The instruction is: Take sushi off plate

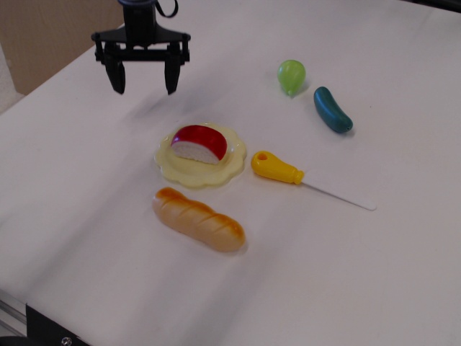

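The sushi (199, 143), a rounded piece with a glossy red top over a white base, lies on the pale yellow scalloped plate (232, 166) near the middle of the white table. My black gripper (145, 85) hangs open and empty above the table, up and to the left of the plate, well apart from the sushi. Its two fingers point down.
An orange-tan bread loaf (199, 219) lies just in front of the plate. A yellow-handled toy knife (302, 178) lies right of the plate. A green pear-like fruit (291, 76) and a dark teal cucumber (332, 109) lie at the back right.
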Action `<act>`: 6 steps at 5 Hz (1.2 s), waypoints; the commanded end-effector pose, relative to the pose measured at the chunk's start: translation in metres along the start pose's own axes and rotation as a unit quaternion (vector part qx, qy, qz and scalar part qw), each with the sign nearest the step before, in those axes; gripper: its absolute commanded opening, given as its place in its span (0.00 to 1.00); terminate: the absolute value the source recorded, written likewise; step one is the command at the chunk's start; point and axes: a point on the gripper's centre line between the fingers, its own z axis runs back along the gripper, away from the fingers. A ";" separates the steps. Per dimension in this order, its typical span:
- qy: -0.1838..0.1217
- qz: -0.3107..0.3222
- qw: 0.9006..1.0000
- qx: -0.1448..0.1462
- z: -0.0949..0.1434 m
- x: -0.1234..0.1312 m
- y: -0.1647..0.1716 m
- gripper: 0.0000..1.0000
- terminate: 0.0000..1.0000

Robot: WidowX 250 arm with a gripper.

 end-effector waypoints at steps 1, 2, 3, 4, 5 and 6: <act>-0.007 0.143 0.990 -0.016 0.040 -0.017 -0.012 1.00 0.00; -0.001 0.265 0.964 -0.008 0.049 -0.030 -0.028 1.00 0.00; 0.031 0.313 0.949 -0.016 0.050 -0.044 -0.047 1.00 0.00; 0.039 0.344 0.938 -0.006 0.045 -0.054 -0.056 1.00 0.00; 0.026 0.369 0.929 0.008 0.039 -0.056 -0.066 1.00 0.00; 0.011 0.379 0.925 0.032 0.033 -0.058 -0.067 1.00 0.00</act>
